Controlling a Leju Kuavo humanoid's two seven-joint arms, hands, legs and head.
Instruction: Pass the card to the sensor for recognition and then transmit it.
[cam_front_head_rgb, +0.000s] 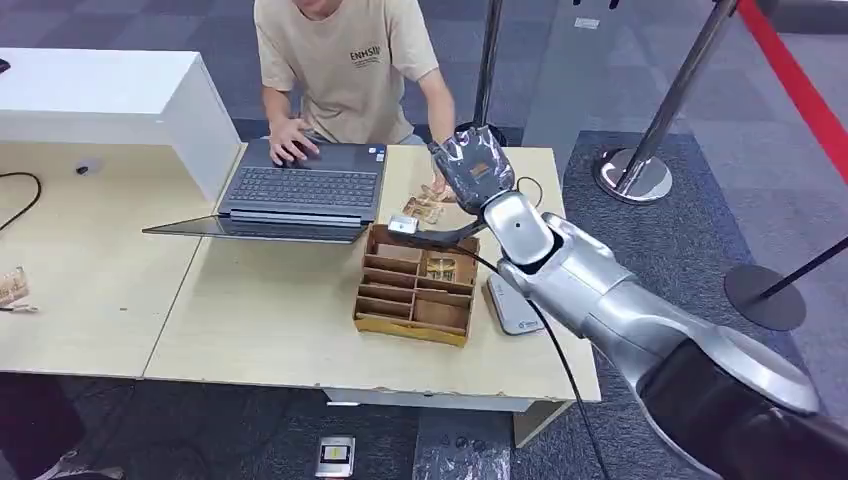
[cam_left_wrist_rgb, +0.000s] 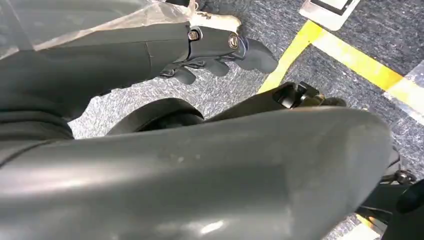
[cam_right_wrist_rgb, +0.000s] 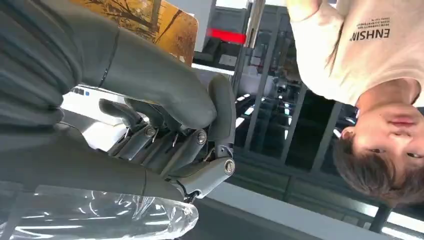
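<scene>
We see the right hand (cam_front_head_rgb: 478, 165) raised above the far right part of the table (cam_front_head_rgb: 260, 310), in front of a person (cam_front_head_rgb: 345, 60) in a beige shirt sitting behind the laptop (cam_front_head_rgb: 300, 190). In the right wrist view the right hand's fingers (cam_right_wrist_rgb: 165, 145) are curled in against the thumb, and an orange card (cam_right_wrist_rgb: 145, 22) sticks out past the hand; it looks held, though we can't make out the contact. The left hand (cam_left_wrist_rgb: 215, 47) hangs low over grey carpet with its fingers slightly curled and nothing in it. On the table, a wooden divided box (cam_front_head_rgb: 415, 290) sits near the laptop, with a flat grey sensor pad (cam_front_head_rgb: 510, 305) just beside the box. More cards (cam_front_head_rgb: 425, 207) lie behind the box.
</scene>
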